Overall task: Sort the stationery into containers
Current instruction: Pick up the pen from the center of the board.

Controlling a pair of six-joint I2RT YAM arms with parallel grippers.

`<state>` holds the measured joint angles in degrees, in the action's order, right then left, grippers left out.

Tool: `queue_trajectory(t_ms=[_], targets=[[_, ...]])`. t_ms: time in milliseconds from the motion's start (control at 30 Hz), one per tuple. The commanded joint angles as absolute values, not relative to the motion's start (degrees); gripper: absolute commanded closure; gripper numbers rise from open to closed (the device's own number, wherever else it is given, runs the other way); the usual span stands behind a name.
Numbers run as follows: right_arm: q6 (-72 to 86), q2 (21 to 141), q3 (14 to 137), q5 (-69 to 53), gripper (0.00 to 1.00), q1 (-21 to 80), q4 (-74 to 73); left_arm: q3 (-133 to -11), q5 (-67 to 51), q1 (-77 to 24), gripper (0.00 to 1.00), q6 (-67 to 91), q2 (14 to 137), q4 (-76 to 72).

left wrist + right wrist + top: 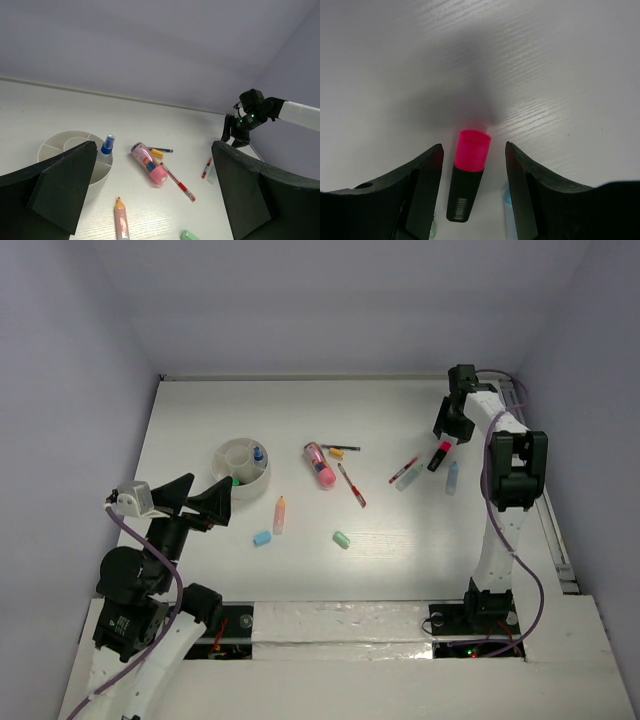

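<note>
I'm taking the white cup as my reference; the pink-capped black marker lies flat on the table well to the cup's right, past the scattered pens, with a light-blue marker just beyond it on the side away from the cup and a red pen just on the cup side. The right gripper is down over that marker, partly open, one finger on each side and a sliver of table showing in both gaps, so I judge it has hold of nothing yet. The left gripper sits just near-left of the cup, spread to its widest and empty. What worries me: the fingers straddle the marker near its pink cap and not its middle, so a squeeze there could let the black body droop or pivot on the lift; the barrel is round and could roll or squirt out if one finger meets it first; the light-blue marker is close enough that a finger could shove or pinch it too. The carry back to the cup is long, the left arm is parked beside it, and a blue-capped item already stands inside, so a careless drop could hit the rim or topple out.
</note>
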<state>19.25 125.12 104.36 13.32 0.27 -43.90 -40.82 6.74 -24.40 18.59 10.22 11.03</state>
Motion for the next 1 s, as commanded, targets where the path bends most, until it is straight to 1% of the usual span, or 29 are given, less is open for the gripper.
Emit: queue_trajectory(t_ms=[0, 133, 267, 500, 667, 700, 867, 900, 967], targets=[[18.02, 126.91, 107.40, 13.63, 0.42, -0.09, -47.63, -41.48, 7.03, -24.70, 0.01, 19.07, 9.14, 9.40], [17.75, 128.14, 108.28, 12.75, 0.42, -0.09, -48.43, -41.40, 6.86, -25.22, 0.01, 19.16, 9.23, 9.49], [17.75, 129.02, 108.72, 12.48, 0.46, -0.09, -48.60, -41.48, 6.77, -25.22, 0.01, 19.25, 9.32, 9.49], [18.28, 129.73, 108.46, 11.25, 0.57, -0.09, -48.08, -41.40, 6.77, -25.22, 0.01, 19.16, 9.40, 9.49], [18.54, 129.55, 108.28, 11.25, 0.58, -0.09, -47.81, -41.40, 6.68, -25.22, 0.01, 19.25, 9.32, 9.49], [18.54, 129.55, 108.28, 11.16, 0.62, -0.09, -47.64, -41.48, 6.77, -25.22, 0.01, 19.25, 9.32, 9.49], [18.90, 129.90, 108.19, 10.90, 0.65, -0.09, -47.29, -41.48, 6.86, -25.22, 0.01, 19.25, 9.32, 9.67], [18.98, 129.90, 107.93, 10.64, 0.73, -0.09, -46.85, -41.48, 6.94, -25.22, 0.01, 19.16, 9.32, 9.67], [19.07, 129.55, 107.41, 10.11, 0.76, -0.09, -46.06, -41.40, 6.86, -25.22, 0.01, 19.16, 9.32, 9.67]])
